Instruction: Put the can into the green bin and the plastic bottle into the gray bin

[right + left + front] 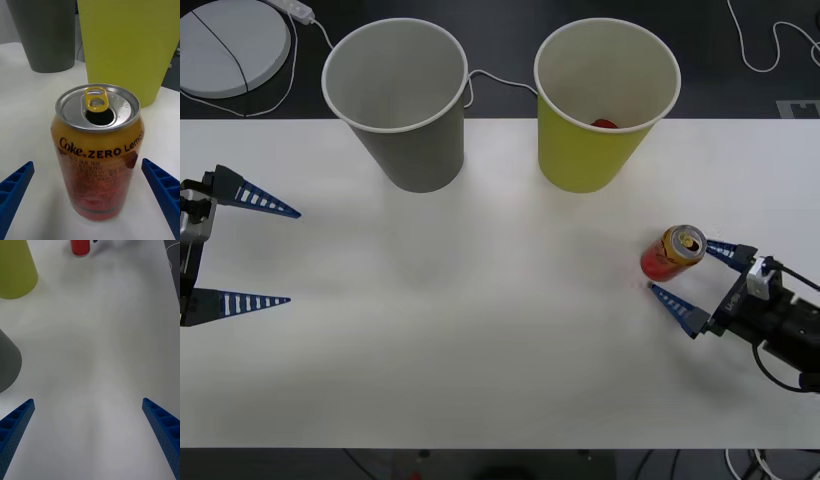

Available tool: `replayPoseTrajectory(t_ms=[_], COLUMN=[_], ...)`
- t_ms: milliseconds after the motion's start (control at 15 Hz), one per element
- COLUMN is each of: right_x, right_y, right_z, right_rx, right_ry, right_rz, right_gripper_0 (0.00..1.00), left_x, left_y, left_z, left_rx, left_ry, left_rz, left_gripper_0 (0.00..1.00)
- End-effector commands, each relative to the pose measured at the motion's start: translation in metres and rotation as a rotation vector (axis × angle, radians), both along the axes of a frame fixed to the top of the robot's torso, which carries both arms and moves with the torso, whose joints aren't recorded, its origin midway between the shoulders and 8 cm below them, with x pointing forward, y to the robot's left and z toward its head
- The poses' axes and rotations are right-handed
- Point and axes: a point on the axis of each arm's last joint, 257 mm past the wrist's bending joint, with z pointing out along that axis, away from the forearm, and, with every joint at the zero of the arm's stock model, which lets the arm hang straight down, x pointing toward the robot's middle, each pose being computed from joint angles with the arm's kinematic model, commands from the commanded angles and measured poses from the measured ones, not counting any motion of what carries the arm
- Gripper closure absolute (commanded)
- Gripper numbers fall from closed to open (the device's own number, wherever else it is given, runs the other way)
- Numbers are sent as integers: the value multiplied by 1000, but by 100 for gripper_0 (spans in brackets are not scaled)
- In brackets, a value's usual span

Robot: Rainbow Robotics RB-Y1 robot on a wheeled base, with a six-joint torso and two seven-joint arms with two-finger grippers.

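Presently, by label:
Can (673, 253): upright on the white surface (480, 330), at the right side, nearer the robot than the green bin; red lower part, gold-orange upper part, silver top with a yellow pull tab and an open mouth; lettering "Coke ZERO Lemon" readable in the right wrist view (98, 150).
Right gripper (690, 275): low over the surface at the right edge, fingers spread wide, one blue finger on each side of the can, gap visible between each fingertip and the can wall, so not clamped.
Left gripper (285, 257): at the left edge of the surface, well apart from the can, fingers spread wide, nothing between them.
Green bin (595, 150): upright at the far edge, right of the gray bin, white rim, pale inside; a small red object (604, 124) visible low inside, kind not clear.
Gray bin (415, 150): upright at the far edge, just beside the green bin without touching, white rim, pale inside.
White cable (500, 82): lying behind the two bins on the dark floor.
Round white disc (230, 45): on the floor at far left.
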Motion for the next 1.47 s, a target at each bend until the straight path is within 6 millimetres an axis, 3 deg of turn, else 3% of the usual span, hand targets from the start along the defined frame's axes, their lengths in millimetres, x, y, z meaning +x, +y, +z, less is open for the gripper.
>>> replayPoseTrajectory(t_ms=[67, 533, 600, 667, 733, 1133, 1467], right_x=[11, 22, 21, 21, 21, 20, 17], right_y=[12, 24, 24, 24, 24, 26, 28], right_z=[0, 3, 2, 2, 3, 3, 17], right_rx=[6, 4, 0, -1, 0, 8, -6], right_ry=[-10, -25, -26, -27, -27, -24, -25], right_rz=[-10, -14, -13, -11, -12, -7, 42], right_gripper_0=[0, 0, 8, 63, 97, 100, 100], left_x=[0, 0, 0, 0, 0, 0, 0], left_y=[0, 0, 0, 0, 0, 0, 0], left_z=[0, 0, 0, 0, 0, 0, 0], left_rx=[0, 0, 0, 0, 0, 0, 0], left_ry=[0, 0, 0, 0, 0, 0, 0], left_rz=[0, 0, 0, 0, 0, 0, 0], left_gripper_0=[0, 0, 0, 0, 0, 0, 0])
